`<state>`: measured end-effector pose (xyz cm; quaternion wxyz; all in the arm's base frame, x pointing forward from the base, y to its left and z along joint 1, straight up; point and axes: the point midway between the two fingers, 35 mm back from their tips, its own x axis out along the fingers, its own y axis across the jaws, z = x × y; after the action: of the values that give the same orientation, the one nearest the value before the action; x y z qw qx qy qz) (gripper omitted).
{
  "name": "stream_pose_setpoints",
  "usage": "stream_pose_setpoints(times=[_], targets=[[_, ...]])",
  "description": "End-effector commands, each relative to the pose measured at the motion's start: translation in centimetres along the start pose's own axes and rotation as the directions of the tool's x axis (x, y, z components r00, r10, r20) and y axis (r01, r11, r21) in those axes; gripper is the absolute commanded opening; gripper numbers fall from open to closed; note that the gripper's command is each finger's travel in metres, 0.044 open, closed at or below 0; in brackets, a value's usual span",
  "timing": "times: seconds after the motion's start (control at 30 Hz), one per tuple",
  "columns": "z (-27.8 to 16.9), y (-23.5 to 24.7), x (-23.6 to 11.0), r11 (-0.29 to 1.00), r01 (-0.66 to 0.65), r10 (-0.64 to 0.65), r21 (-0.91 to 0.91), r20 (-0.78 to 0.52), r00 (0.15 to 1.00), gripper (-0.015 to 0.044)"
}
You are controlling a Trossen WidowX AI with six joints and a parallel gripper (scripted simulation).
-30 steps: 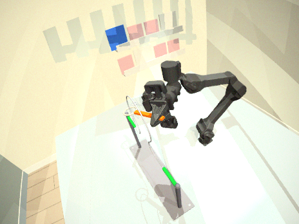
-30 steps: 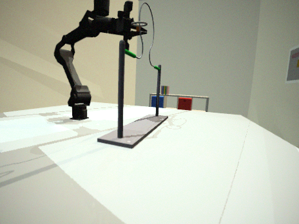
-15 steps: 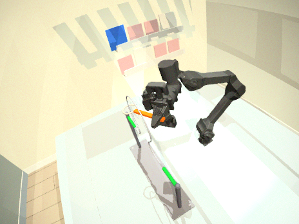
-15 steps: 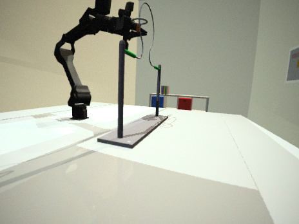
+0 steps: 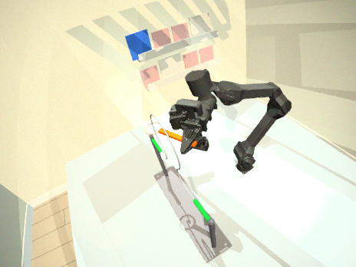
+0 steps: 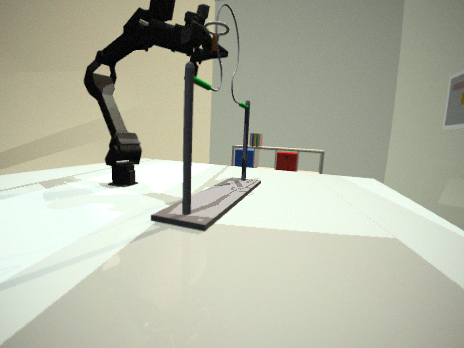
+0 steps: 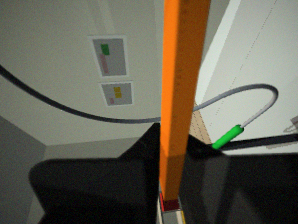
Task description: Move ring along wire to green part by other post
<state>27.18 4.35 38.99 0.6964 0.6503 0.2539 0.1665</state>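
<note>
My arm reaches high, elbow bent, toward frame centre, its gripper [image 5: 190,143] clenched on the orange handle [image 5: 171,135], with the ring [image 6: 216,28] around the wire's [image 6: 235,60] raised loop.

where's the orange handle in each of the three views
Top: orange handle left of centre, running from the ring to the gripper, which is shut on it.
Exterior: a small orange sliver at the top, just under the ring.
Wrist: a tall orange bar up the middle.
Shared landmark: the green wire section.
</note>
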Motion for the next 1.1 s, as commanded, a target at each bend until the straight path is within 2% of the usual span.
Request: stream_pose_setpoints(times=[0.0,1.07], targets=[[0.02,0.29,-0.07,0.999,0.01,-0.009,-0.035,0.008,1.0,-0.015],[0.14,-0.59,-0.03,0.957,0.162,-0.152,-0.239,0.059,0.987,-0.015]])
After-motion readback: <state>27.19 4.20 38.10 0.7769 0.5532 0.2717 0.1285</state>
